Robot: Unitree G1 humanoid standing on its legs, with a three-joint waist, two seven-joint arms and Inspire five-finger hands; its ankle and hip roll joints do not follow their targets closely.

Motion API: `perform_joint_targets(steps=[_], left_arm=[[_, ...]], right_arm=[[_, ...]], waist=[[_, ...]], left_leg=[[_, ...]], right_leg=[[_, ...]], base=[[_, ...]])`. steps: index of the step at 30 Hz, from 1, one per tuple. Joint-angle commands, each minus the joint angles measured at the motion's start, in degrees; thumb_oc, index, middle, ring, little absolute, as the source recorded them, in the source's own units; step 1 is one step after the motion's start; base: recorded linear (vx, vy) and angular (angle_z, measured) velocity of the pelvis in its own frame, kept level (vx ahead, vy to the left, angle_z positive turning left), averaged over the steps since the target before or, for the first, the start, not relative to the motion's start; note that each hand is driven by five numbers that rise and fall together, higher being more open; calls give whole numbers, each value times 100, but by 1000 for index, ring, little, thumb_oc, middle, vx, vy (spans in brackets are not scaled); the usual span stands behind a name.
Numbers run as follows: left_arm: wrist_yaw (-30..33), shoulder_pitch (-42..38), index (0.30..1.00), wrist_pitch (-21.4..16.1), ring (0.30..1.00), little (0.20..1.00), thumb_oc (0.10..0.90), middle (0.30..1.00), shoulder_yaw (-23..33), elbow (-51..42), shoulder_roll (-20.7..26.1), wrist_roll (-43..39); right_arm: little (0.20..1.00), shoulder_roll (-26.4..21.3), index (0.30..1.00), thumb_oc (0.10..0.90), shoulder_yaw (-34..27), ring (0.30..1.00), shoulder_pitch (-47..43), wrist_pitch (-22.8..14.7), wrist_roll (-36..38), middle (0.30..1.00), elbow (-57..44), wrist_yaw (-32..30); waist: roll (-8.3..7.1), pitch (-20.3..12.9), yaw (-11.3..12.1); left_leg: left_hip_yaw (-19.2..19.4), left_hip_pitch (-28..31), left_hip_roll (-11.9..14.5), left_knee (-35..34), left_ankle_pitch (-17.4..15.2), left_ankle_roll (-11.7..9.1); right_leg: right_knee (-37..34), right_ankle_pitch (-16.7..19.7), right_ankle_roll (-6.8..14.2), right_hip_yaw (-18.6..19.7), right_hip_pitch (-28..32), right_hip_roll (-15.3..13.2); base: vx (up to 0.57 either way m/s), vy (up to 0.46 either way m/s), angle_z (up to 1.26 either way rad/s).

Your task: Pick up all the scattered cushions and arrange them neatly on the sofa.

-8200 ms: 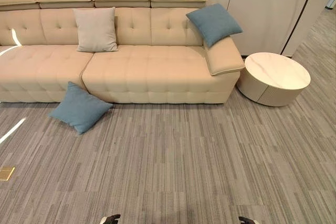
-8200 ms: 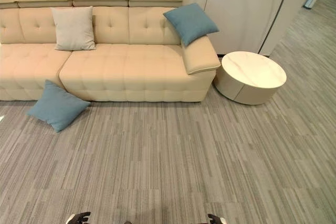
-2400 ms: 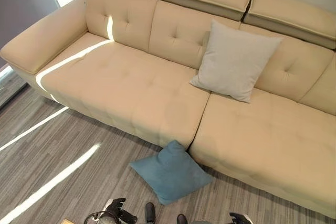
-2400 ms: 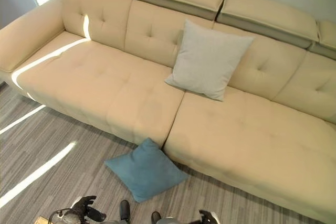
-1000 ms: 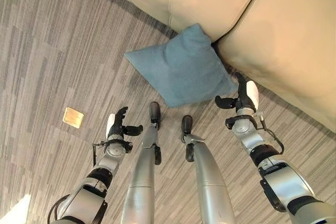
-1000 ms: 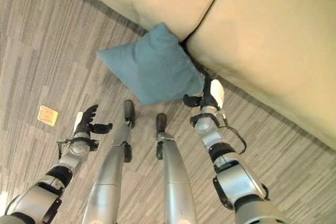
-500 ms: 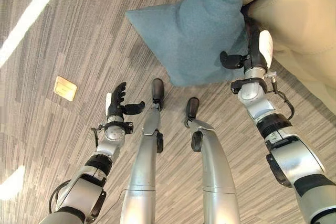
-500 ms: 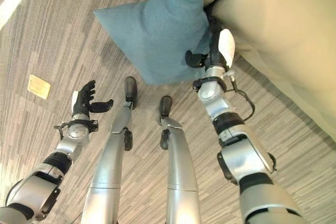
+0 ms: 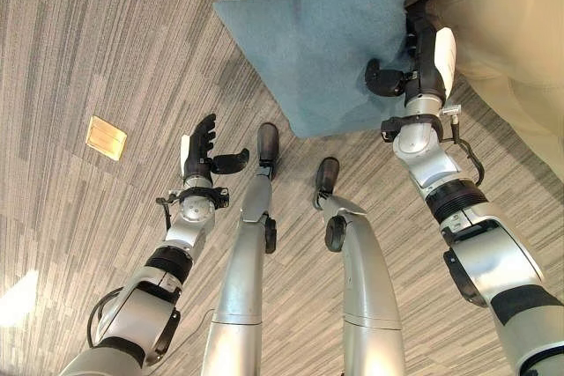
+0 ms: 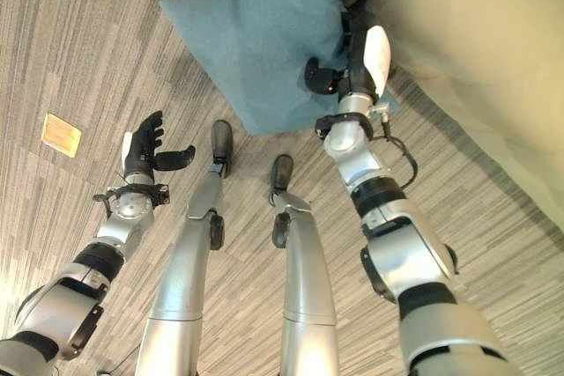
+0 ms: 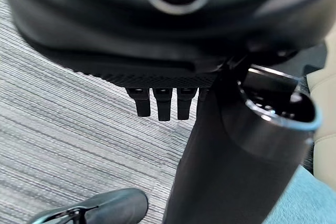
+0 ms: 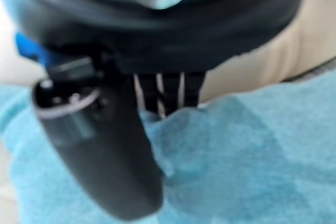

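Observation:
A blue cushion (image 9: 308, 41) leans on the floor against the front of the beige sofa (image 9: 520, 33). My right hand (image 9: 421, 59) is at the cushion's right edge, next to the sofa. Its thumb (image 12: 105, 145) lies on the blue cloth and its fingers (image 12: 168, 90) reach behind the edge, and it is closing around the cushion. My left hand (image 9: 201, 151) hangs over the bare floor to the left of the cushion, fingers straight and thumb spread, holding nothing.
Grey striped carpet (image 9: 88, 33) covers the floor around the cushion. A small brass floor plate (image 9: 106, 136) is set into it to the left of my left hand. The sofa's front blocks the way to the upper right.
The camera has shifted a little. My right hand has come down to the cushion's edge and its thumb has pressed onto the cloth. The left hand has hardly moved.

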Motion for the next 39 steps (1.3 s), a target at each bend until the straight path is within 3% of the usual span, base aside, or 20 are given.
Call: perform_joint_targets(steps=[1,9,15,22,26,29,32,33,39], left_arm=[[177,416,900,-183,900,900,800,900,35,191,-75,-63],[253,279,900,-180,900,900,800,900,351,375,-190,-475],[214,269,900,-174,900,900,800,900,518,120,-273,-540],[133,401,900,-194,900,900,800,900,553,-99,-463,-562],[57,620,900,-261,900,900,800,900,576,-294,-625,-691],[-128,834,900,-259,900,900,800,900,546,-467,-648,-606],[-429,1160,900,-295,900,900,800,900,438,-686,-645,-539],[-495,1236,900,-299,900,900,800,900,432,-731,-652,-553],[-708,1697,900,-296,900,900,800,900,438,-967,-730,-594]], right_arm=[[300,273,300,400,142,300,187,-485,-5,300,-769,57],[300,143,300,400,-335,300,498,-631,26,300,-1486,-83],[300,114,300,400,-1073,300,1185,-1123,287,300,-2904,8],[300,285,300,400,-1389,300,1687,-1342,325,300,-3883,171],[300,394,300,400,-1476,300,1957,-1434,284,300,-4413,269],[300,224,300,400,-1452,300,2189,-1366,24,300,-4744,409],[300,137,300,400,-1544,300,2649,-1376,-74,300,-5146,598],[300,153,300,400,-1578,300,2771,-1380,-59,300,-5236,674],[300,89,300,400,-1758,300,3404,-1386,-98,300,-5642,879]], waist=[[6,-469,-42],[-99,-445,-220],[-204,-443,-431],[-245,-526,-545],[-260,-590,-556],[-286,-616,-572],[-335,-696,-595],[-359,-682,-602],[-495,-778,-602]], left_leg=[[106,-8,37,1140,-1461,62],[67,-59,86,1114,-1487,60],[83,-14,122,962,-1505,81],[75,328,138,611,-1469,87],[59,763,139,274,-1419,70],[56,1213,153,13,-1385,34],[68,1919,132,-392,-1338,-19],[105,2053,114,-524,-1120,-9],[97,3135,97,-962,-1078,-47]], right_leg=[[-999,536,676,479,172,-26],[-1106,596,716,478,161,8],[-1249,661,765,477,199,66],[-1560,767,796,478,488,119],[-1816,834,813,464,876,148],[-2005,895,842,452,1267,149],[-2342,1012,904,361,1880,121],[-2465,1227,888,310,1984,113],[-2833,1303,941,199,2933,113]], base=[[0,0,0],[0,0,0],[5,11,0],[-5,19,-2],[-6,4,-2],[-5,7,-5],[0,-6,-5],[-44,-7,-6],[-10,-6,-3]])
